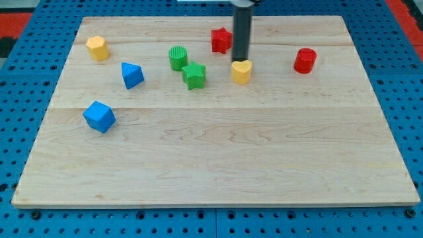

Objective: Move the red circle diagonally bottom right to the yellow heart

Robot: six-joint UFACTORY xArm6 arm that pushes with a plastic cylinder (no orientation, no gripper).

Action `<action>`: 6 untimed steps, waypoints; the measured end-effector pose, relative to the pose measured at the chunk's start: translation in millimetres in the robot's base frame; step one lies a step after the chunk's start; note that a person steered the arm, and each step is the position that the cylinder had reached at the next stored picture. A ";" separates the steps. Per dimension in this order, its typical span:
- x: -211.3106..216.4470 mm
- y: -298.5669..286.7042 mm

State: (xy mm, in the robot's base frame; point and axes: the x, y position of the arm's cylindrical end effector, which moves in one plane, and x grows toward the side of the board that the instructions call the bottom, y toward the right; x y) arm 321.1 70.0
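Note:
The red circle (305, 60) stands near the view's upper right on the wooden board (218, 165). The yellow heart (242, 71) lies left of it, near the top middle. My dark rod comes down from the view's top, and my tip (239, 60) sits right behind the yellow heart, touching or almost touching its top edge. The tip is well left of the red circle. A red star (221, 39) lies just left of the rod.
A green cylinder (178, 57) and a green star (194, 75) lie left of the heart. A blue triangular block (131, 75) and a blue cube (100, 116) are at the left, a yellow hexagon (98, 47) at the upper left.

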 end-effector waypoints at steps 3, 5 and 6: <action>28.7 111.4; 132.1 35.3; 125.3 -35.3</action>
